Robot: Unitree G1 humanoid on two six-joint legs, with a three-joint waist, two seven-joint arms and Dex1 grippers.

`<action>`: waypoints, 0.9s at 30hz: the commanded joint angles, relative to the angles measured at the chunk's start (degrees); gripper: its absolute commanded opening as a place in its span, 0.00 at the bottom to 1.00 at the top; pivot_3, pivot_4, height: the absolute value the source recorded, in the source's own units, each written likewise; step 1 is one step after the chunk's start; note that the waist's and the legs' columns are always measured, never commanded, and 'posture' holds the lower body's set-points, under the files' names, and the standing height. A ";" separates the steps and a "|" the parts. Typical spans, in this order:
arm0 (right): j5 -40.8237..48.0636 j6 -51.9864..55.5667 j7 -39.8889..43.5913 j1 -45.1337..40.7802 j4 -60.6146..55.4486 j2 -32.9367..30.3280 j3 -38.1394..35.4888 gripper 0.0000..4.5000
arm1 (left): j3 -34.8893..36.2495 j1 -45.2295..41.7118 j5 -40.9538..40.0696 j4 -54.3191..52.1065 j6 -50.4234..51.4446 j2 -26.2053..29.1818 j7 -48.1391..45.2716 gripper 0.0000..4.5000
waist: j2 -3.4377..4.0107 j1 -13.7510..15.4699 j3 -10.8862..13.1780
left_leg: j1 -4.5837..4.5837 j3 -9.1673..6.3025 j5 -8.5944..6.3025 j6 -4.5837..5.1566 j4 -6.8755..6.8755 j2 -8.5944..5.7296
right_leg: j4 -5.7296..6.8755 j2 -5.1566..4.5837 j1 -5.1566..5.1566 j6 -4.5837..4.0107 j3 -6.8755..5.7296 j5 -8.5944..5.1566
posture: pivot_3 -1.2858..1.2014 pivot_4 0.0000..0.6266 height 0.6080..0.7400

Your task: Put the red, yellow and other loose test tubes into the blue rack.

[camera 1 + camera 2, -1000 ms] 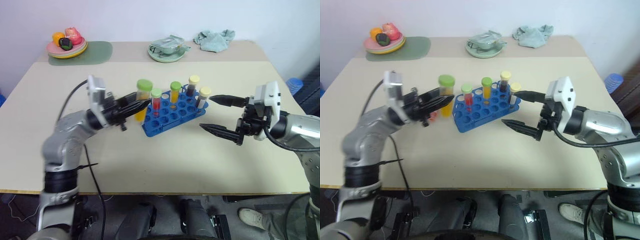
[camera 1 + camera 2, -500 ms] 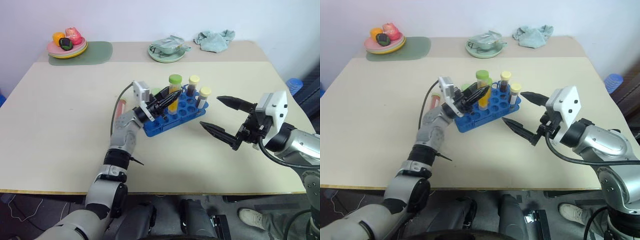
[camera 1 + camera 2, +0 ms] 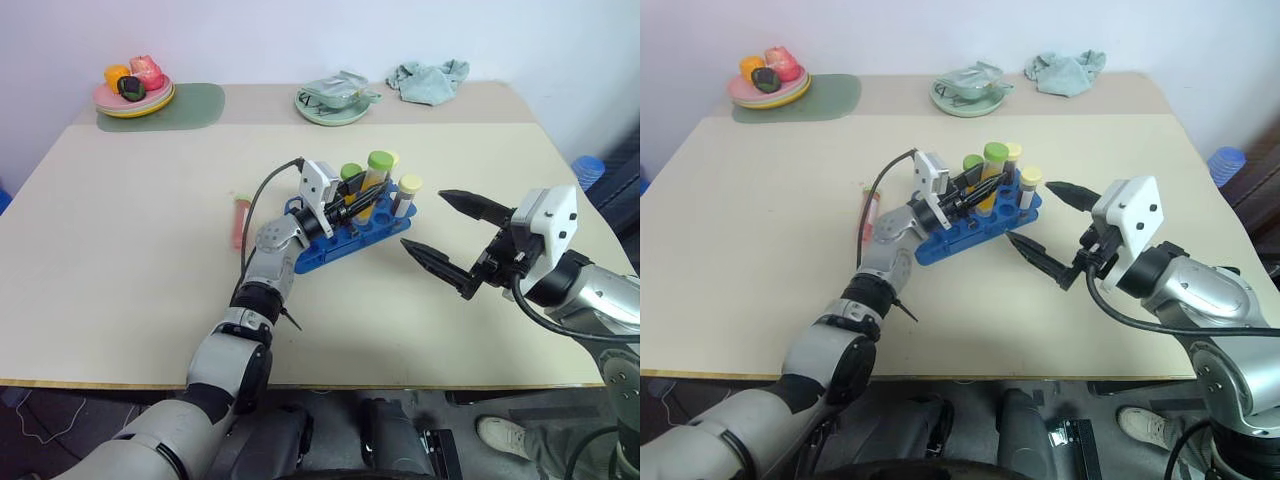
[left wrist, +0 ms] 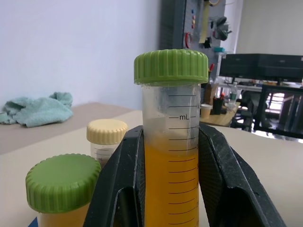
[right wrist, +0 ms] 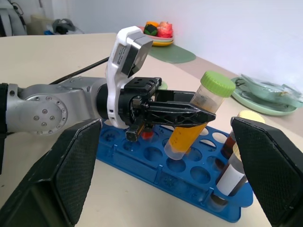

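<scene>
My left gripper [image 3: 360, 201] is shut on a yellow test tube with a green cap [image 3: 379, 162], holding it tilted over the blue rack [image 3: 322, 253]. In the right wrist view the yellow tube's [image 5: 185, 136] lower end hangs at a rack [image 5: 191, 199] hole. Around the tube [image 4: 171, 156] both black fingers [image 4: 124, 175] press its sides. A red tube [image 3: 240, 219] lies loose on the table left of the rack. Several capped tubes stand in the rack, among them a cream-capped one [image 3: 408, 186]. My right gripper [image 3: 422, 220] hangs open just right of the rack, holding nothing.
A plate of fruit [image 3: 133, 95] on a green mat [image 3: 195, 105] sits at the back left. A green dish [image 3: 334, 102] and a teal cloth [image 3: 430, 79] lie along the far edge. A cable [image 3: 262, 190] trails from the left wrist.
My left gripper has carried the yellow tube rightward, from left of the rack to above its holes. The right gripper has stayed open in the same spot.
</scene>
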 commanded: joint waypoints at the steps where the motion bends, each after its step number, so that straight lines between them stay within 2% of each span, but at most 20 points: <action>1: 0.08 -0.52 -0.97 0.66 -2.28 0.22 -0.65 1.00 | 0.03 -0.81 0.51 1.88 -0.83 -0.58 -0.12 0.26 | 0.00 0.01 -0.01 | 0.00 0.00 0.00 0.00 0.00 0.00 | 0.00 0.00 0.01 0.00 0.00 0.00 | 0.52 0.24 1.00; 5: 1.59 1.36 -2.26 2.64 -3.63 -0.57 -2.74 1.00 | 0.01 -0.48 0.61 2.89 -0.85 -0.53 -0.64 0.26 | 0.00 0.02 -0.02 | 0.01 0.00 0.00 0.01 0.00 0.00 | 0.00 0.00 0.01 0.00 0.00 0.00 | 0.52 0.24 1.00; 14: 6.84 5.44 -4.45 11.75 -8.43 -2.04 -12.77 1.00 | 0.07 0.28 -0.74 0.18 0.40 -1.18 -3.26 0.26 | 0.00 -0.01 -0.03 | 0.04 0.00 -0.02 0.04 0.01 0.00 | -0.02 0.00 0.08 0.01 0.00 0.00 | 0.52 0.24 1.00; 27: 7.10 4.92 -6.64 10.86 -8.59 -2.09 -11.36 1.00 | -0.79 0.72 0.62 -4.17 -1.76 -1.76 -0.51 0.26 | -0.02 0.00 -0.02 | 0.05 0.00 -0.02 0.04 0.01 0.01 | 0.00 0.01 0.06 0.01 0.01 0.00 | 0.52 0.24 1.00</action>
